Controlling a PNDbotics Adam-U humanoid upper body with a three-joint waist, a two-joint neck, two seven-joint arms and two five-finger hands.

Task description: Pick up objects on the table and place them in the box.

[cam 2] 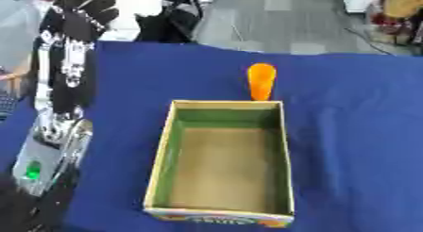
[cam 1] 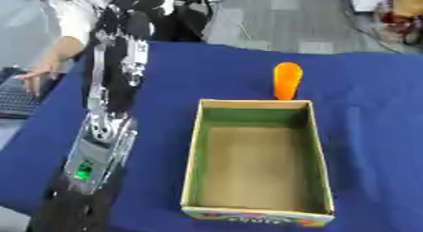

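Observation:
An orange cup stands on the blue table just beyond the far wall of an open cardboard box (cam 1: 192,155). The box has green inner walls and a brown floor, and nothing lies inside it. My left arm runs up the left side of the view, well left of the box. My left hand (cam 2: 79,12) is raised near the table's far left edge, fingers relaxed and holding nothing. It is far from the orange object. My right hand does not show.
A blue cloth (cam 1: 372,108) covers the table, with bare room right of the box. A dark keyboard (cam 1: 16,98) sits off the table's left edge. Grey floor and clutter lie beyond the far edge.

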